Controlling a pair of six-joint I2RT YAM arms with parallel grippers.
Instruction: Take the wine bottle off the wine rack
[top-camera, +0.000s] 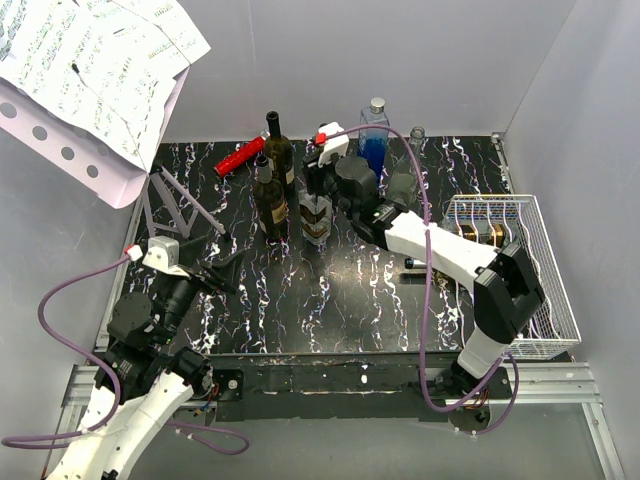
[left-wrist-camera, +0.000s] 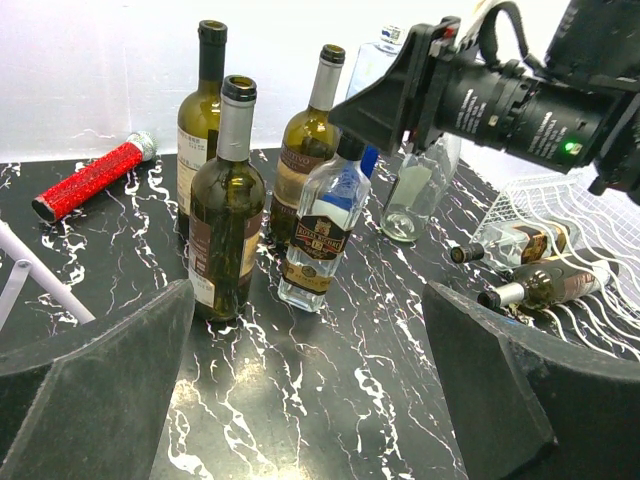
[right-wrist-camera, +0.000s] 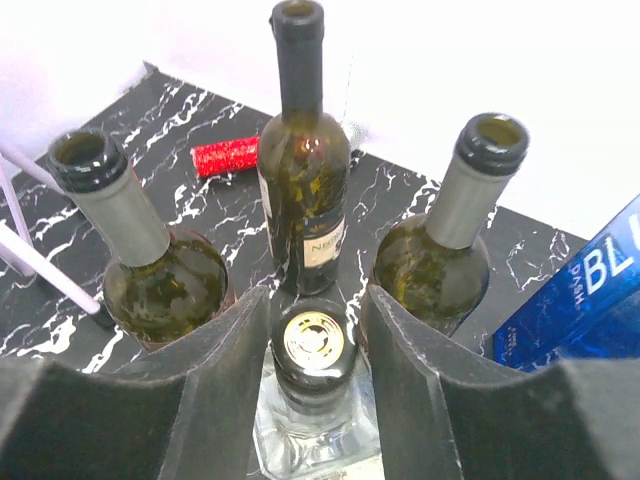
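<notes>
A clear square bottle (right-wrist-camera: 315, 345) with a black, gold-topped cap stands upright on the black marbled tabletop (top-camera: 330, 300); it also shows in the left wrist view (left-wrist-camera: 322, 230). My right gripper (right-wrist-camera: 315, 300) straddles its cap from the side, the fingers a sliver apart from the cap on both sides. The white wire wine rack (top-camera: 545, 290) sits at the right edge. Two bottles (left-wrist-camera: 545, 283) lie in it, necks toward the table's middle. My left gripper (left-wrist-camera: 305, 330) hangs wide open and holds nothing, high over the left of the table (top-camera: 225, 270).
Three green wine bottles (left-wrist-camera: 222, 200) (left-wrist-camera: 205, 110) (left-wrist-camera: 310, 140) stand close around the clear one. A red glitter cylinder (top-camera: 240, 155) lies at the back left. A blue bottle (top-camera: 374, 140) and a clear glass bottle (left-wrist-camera: 415, 195) stand behind. A stand with sheet music (top-camera: 100, 70) leans over the left.
</notes>
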